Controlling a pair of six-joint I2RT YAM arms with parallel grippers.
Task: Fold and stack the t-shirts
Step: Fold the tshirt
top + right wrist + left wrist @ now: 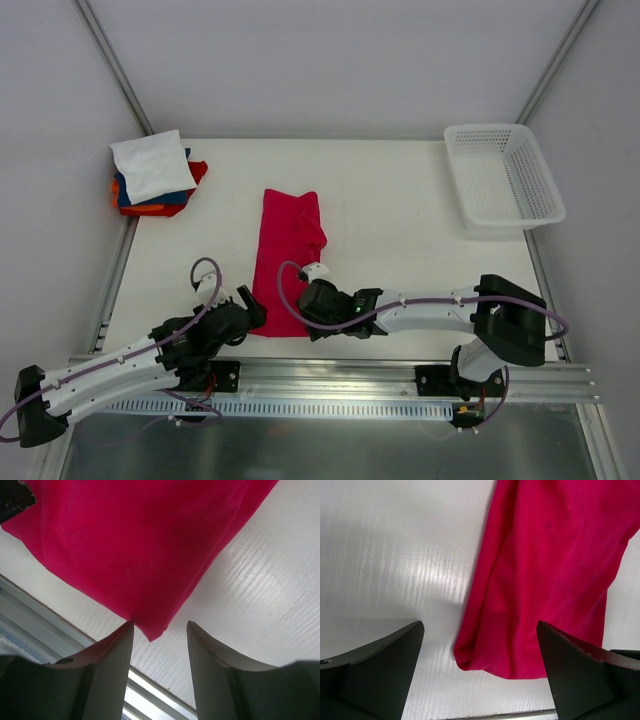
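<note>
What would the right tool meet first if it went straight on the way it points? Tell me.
Most likely the near corner of the crimson t-shirt, which lies on the table just ahead of the open right tool. Depth is hard to judge, so it may touch the table first.

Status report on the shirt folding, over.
Left gripper open, right gripper open, both at near end of red shirt. Shirt lies in a long strip, ungripped. Nothing in the way.
</note>
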